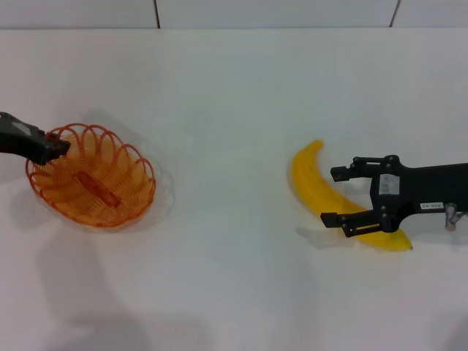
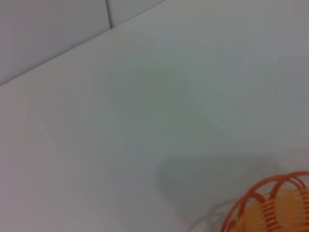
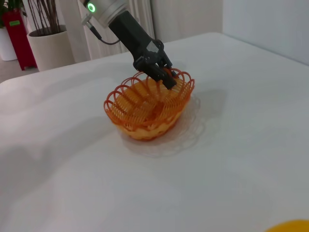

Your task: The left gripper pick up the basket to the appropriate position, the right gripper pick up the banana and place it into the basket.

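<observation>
An indoor room, perhaps an office or lab: white tabletop [image 3: 231, 159], potted plant [image 3: 46, 46], curtains [image 3: 145, 19] behind.

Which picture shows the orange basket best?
The right wrist view: the whole basket shows there, tilted, with the left pincer on its rim. The head view also shows it whole, from above. The left wrist view catches only a bit of rim.

Count's pretty short here: one orange wire basket [image 1: 91, 175], one banana [image 1: 322, 197], and two black grippers, the left gripper [image 1: 57, 148] and the right gripper [image 1: 338, 196]. Off in the right wrist view there's also one beige plant pot [image 3: 46, 48].
</observation>
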